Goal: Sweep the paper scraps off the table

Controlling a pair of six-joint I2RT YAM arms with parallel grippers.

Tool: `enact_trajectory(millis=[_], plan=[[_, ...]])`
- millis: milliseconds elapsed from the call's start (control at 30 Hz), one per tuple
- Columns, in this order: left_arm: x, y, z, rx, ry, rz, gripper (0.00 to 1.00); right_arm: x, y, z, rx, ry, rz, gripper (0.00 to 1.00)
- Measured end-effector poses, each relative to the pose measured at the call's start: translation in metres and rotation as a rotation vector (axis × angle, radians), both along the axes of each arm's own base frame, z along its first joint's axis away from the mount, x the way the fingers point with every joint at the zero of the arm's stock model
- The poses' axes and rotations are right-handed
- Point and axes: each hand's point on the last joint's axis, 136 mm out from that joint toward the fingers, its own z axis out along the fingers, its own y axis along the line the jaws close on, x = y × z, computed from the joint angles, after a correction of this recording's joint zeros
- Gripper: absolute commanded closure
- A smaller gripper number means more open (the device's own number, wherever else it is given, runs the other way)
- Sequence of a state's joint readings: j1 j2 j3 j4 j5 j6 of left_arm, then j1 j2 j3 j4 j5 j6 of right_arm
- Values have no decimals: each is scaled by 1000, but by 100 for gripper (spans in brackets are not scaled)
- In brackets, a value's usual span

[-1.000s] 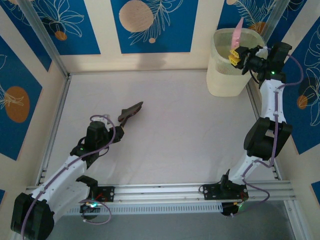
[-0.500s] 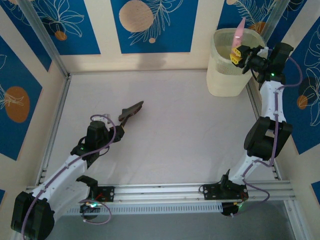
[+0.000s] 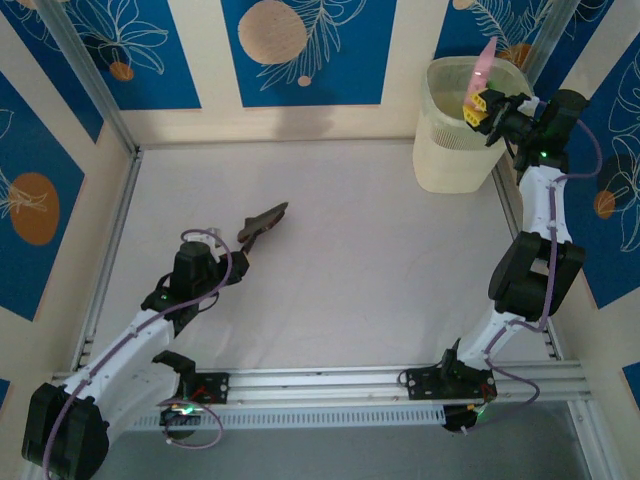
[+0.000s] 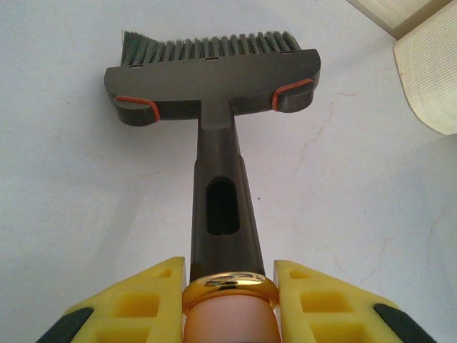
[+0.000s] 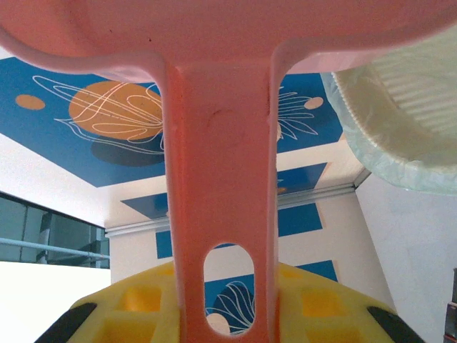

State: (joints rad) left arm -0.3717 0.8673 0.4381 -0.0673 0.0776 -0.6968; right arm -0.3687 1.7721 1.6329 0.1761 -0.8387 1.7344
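My left gripper (image 3: 232, 256) is shut on the handle of a dark brush (image 3: 262, 222), whose head rests low over the table (image 3: 350, 260) at mid-left. In the left wrist view the brush (image 4: 214, 78) points away from my gripper (image 4: 228, 289), bristles at the far end. At the back right my right gripper (image 3: 479, 106) is shut on the handle of a pink dustpan (image 3: 483, 60), held steeply tilted over the pale waste bin (image 3: 450, 150). The right wrist view has the dustpan (image 5: 221, 143) rising from my gripper (image 5: 230, 304). The paper scraps are out of view.
The bin stands in the back right corner, and its ribbed rim (image 5: 400, 128) is close to the dustpan. Aluminium rails (image 3: 330, 380) run along the near edge, and cream walls with blue panels (image 3: 300, 50) close in the table.
The right gripper has edged slightly up and right with the dustpan over the bin. The left arm and brush have not moved.
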Motion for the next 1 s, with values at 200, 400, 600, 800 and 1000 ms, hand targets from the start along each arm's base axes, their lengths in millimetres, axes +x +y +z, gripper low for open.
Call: enact_trajectory(millis=[200,400,600,800,1000], plan=[[0,0,0,0,0,0,100,1,0,0,20,-3,0,91],[0,0,0,0,0,0,100,-2,3,-4,-12,-8,7,91],[0,0,0,1,0,1,100,-20,33,-5,-193,-37,50,91],[0,2,-1,25,-6,4,100,-72,113,12,-462,-170,153,90],[1,4,-2,48,-12,3,100,-121,177,-9,-706,-248,275,88]])
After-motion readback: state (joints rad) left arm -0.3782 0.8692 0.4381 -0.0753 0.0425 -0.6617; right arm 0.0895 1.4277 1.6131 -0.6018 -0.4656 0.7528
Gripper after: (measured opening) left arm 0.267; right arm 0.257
